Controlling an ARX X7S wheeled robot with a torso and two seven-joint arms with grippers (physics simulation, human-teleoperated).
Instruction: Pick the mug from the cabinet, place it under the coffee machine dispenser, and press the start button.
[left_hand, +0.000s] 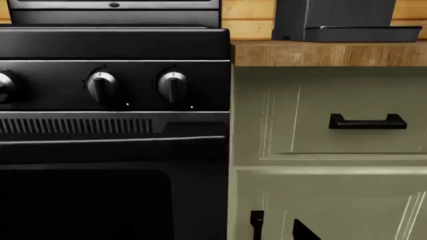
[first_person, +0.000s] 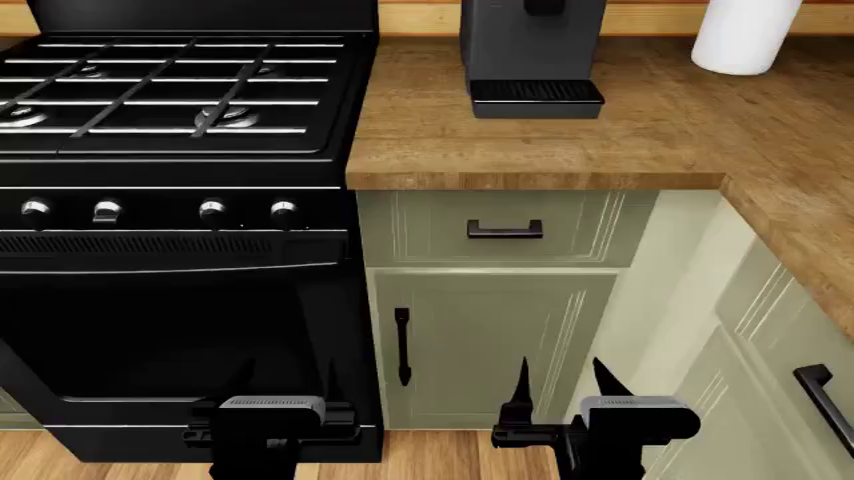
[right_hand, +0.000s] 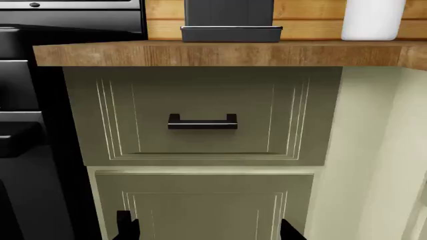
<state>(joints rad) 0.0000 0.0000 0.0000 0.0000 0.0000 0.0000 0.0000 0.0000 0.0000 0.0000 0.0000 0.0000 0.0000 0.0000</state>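
The mug is hidden and shows in no view. The dark coffee machine (first_person: 531, 50) stands on the wooden counter; its dispenser head and the start button are cut off above the frame. Its base also shows in the left wrist view (left_hand: 347, 20) and the right wrist view (right_hand: 230, 20). My right gripper (first_person: 563, 385) is open and empty, low in front of the closed olive cabinet door (right_hand: 207, 210), jaws wide apart (right_hand: 210, 232). My left gripper (first_person: 287, 385) is open and empty in front of the black oven door; only one fingertip (left_hand: 303, 232) shows in its wrist view.
The door's vertical black handle (first_person: 402, 345) is at its left edge, next to the stove (first_person: 174, 90). A drawer with a horizontal handle (first_person: 505, 230) sits above the door. A large white cylinder (first_person: 747, 35) stands on the counter's back right. Silver knobs (left_hand: 172, 85) line the stove front.
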